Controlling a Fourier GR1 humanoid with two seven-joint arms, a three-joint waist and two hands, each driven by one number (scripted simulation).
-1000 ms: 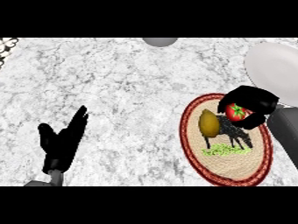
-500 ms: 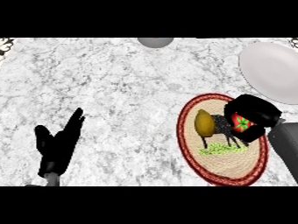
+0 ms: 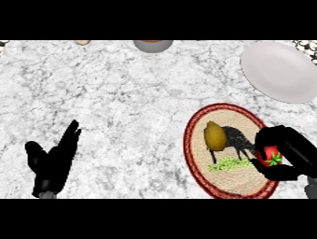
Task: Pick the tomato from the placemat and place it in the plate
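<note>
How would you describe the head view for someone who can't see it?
The right hand is curled round a red tomato at the right edge of the placemat. A white plate lies at the upper right; the left hand rests open, lower left.

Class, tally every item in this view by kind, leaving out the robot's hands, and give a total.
Plate: 1
Placemat: 1
Tomato: 1
Yellow fruit: 1
Grey bowl: 1
Small tan object: 1
Total: 6
</note>
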